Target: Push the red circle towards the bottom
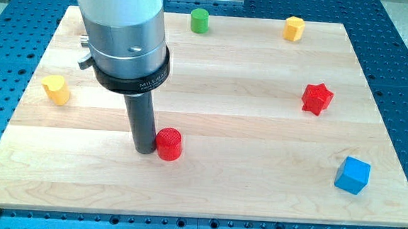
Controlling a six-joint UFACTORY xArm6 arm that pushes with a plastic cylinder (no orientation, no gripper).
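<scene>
No jaws on this rig, only a rod, so nothing to report as spread or pinched. My tip down on the table, touching or just beside the red circle, which sits immediately toward the view's right of the tip, in the lower-middle of the table. Yellow block, rounded, well off to the view's left of the tip and slightly higher. Green cylinder far toward the view's top, a little right of the tip. Yellow block, angular, near the top edge, further right. Red star well apart to the view's right, above tip level. Blue cube far right, slightly below tip level, near the table's bottom-right corner. Arm housing covers the table's upper-left area; can't tell what lies behind it.
</scene>
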